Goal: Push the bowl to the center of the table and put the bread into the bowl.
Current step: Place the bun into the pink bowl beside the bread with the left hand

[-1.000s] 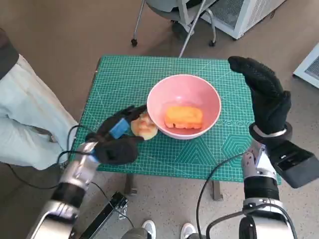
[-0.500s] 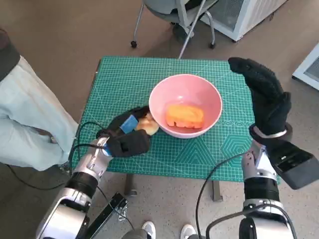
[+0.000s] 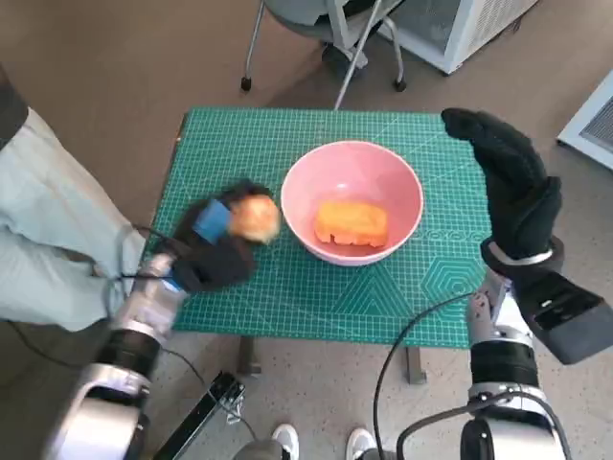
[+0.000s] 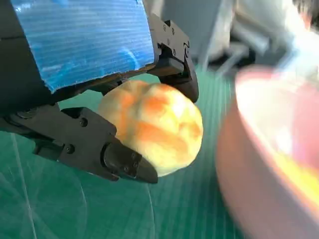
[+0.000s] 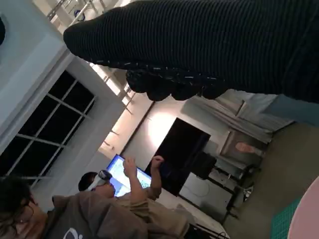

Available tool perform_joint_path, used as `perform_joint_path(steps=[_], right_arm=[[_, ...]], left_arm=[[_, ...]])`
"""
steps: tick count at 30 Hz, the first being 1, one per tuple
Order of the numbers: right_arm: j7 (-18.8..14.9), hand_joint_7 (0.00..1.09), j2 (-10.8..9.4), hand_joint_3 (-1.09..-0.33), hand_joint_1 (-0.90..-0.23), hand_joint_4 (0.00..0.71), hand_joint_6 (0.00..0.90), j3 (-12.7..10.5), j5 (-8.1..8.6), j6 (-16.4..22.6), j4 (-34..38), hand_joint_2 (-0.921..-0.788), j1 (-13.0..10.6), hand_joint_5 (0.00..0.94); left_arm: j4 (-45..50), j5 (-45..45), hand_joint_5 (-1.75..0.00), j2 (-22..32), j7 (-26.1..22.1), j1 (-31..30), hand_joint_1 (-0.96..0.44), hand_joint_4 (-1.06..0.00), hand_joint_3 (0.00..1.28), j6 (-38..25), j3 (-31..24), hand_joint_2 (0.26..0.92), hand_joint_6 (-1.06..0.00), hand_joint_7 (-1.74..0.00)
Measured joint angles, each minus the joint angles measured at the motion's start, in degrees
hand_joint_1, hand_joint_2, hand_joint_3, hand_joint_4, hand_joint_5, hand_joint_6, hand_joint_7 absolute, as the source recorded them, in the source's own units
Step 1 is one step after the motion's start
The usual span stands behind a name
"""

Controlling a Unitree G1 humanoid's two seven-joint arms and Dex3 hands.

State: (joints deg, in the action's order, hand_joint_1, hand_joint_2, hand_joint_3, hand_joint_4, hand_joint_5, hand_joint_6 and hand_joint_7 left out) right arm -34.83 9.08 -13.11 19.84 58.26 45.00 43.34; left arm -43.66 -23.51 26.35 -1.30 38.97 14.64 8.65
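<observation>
**Left hand: one bread roll held, beside bowl**

Item 1. My left hand [image 3: 213, 247], black with blue tape over its back: fingers [image 4: 94, 149] closed round the round golden bread roll [image 3: 255, 217], held just left of the bowl, blurred in the head view.

Item 2. Pink round bowl [image 3: 352, 201], near the middle of the green gridded cutting-mat tabletop [image 3: 239, 153]; an orange-yellow bread piece [image 3: 351, 223] lies inside.

Item 3. My right hand [image 3: 508, 182], in a black knitted glove: raised at the tabletop's right edge, fingers stretched out and holding nothing.

Item 4. A person in pale trousers [image 3: 48, 225], on the left. Chair base [image 3: 326, 38] on the floor beyond the far edge.
</observation>
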Motion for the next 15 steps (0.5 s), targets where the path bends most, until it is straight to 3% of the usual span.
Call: perform_joint_path(steps=[7,15], right_arm=[[0.7,0.81,0.0,-0.706,-0.608,0.349,0.058,0.0,-0.05,0.2,0.3,-0.921,0.0,0.002],[0.7,0.81,-0.1,-0.705,-0.613,0.347,0.059,0.1,-0.34,0.9,1.9,-0.921,1.0,0.000]], left_arm=[[11.4,0.9,-1.09,3.4,3.5,0.1,0.00,-0.79,0.02,-3.3,-5.8,0.911,-0.67,-1.09],[23.3,2.0,-1.07,1.7,4.8,0.3,0.00,-0.80,0.02,-4.1,-7.5,0.906,-0.68,-1.09]])
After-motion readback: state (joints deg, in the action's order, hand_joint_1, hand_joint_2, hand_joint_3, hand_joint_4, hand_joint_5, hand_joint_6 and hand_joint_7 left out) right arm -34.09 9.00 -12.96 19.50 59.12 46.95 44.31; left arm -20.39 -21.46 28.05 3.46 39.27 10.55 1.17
